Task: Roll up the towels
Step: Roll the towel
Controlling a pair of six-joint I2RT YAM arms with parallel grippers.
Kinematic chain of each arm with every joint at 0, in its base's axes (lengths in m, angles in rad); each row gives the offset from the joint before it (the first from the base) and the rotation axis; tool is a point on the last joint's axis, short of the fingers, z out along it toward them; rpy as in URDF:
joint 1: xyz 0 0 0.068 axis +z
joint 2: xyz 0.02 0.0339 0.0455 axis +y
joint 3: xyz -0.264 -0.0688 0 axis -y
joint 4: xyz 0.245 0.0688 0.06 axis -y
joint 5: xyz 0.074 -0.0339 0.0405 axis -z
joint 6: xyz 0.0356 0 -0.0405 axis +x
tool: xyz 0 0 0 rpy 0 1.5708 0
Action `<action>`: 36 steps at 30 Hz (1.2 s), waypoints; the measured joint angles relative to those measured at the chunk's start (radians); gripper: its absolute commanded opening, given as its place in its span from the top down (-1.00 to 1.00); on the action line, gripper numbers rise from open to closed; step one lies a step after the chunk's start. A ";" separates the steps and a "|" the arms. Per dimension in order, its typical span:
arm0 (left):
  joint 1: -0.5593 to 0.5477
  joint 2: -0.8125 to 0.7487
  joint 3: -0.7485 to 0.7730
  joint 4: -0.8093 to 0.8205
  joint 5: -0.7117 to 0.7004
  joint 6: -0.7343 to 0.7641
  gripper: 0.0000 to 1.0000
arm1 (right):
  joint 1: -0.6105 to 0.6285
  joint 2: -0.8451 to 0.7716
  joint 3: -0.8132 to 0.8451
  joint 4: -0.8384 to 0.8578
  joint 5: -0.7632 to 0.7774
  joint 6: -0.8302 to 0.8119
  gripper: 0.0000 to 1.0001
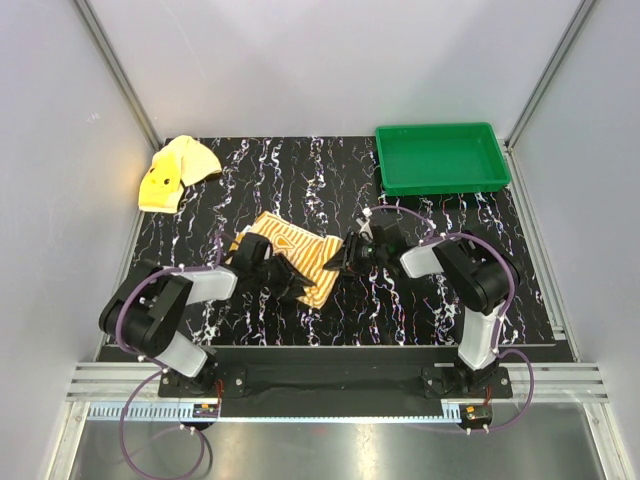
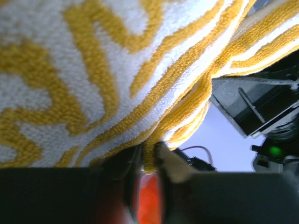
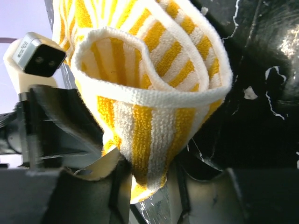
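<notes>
The orange-and-cream striped towel lies bunched on the tabletop, between the two tools. The left tool is nearly closed, its narrow gap pinching a hem of the cloth. The right tool is partly closed around the lower end of a loose fold that curls open just above its fingers. That fold is slack, more a loop than a roll.

To do this step well, I judge both tools should keep hold of the same edge and turn it over together. The cloth ahead of them needs to stay taut so the layers wrap tightly and do not balloon. A one-sided pull would likely twist the fold into a cone.

The yellow towel with a face pattern sits crumpled well beyond the left tool and off to its left, not yet rolled. The green plastic tray lies well beyond the right tool, with nothing visible inside.
</notes>
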 measured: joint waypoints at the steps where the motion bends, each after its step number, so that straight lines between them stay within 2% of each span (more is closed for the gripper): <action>1: 0.000 -0.006 0.008 -0.025 -0.008 0.020 -0.03 | 0.002 0.000 0.002 -0.004 0.001 0.000 0.29; 2: 0.000 -0.018 0.021 -0.065 -0.024 0.037 -0.15 | 0.002 0.000 0.004 -0.013 0.005 -0.003 0.30; 5: 0.000 -0.085 0.055 -0.183 -0.080 0.099 -0.31 | 0.007 -0.011 0.021 -0.077 0.017 -0.020 0.32; 13: -0.042 -0.264 0.209 -0.531 -0.353 0.329 -0.40 | 0.028 -0.100 0.133 -0.436 0.094 -0.134 0.34; 17: -0.202 -0.321 0.312 -0.645 -0.543 0.454 -0.43 | 0.043 -0.121 0.206 -0.638 0.143 -0.190 0.34; 19: -0.327 -0.323 0.373 -0.667 -0.658 0.514 -0.43 | 0.050 -0.125 0.247 -0.738 0.171 -0.212 0.33; 22: -0.498 -0.311 0.431 -0.686 -0.801 0.590 -0.43 | 0.054 -0.125 0.306 -0.875 0.214 -0.239 0.34; 25: -0.612 -0.256 0.473 -0.697 -0.909 0.642 -0.43 | 0.056 -0.125 0.351 -0.979 0.248 -0.257 0.35; 30: -0.737 -0.097 0.520 -0.698 -1.048 0.706 -0.51 | 0.057 -0.124 0.389 -1.082 0.283 -0.280 0.36; 36: -0.839 0.024 0.567 -0.671 -1.111 0.774 -0.57 | 0.058 -0.116 0.389 -1.133 0.288 -0.290 0.36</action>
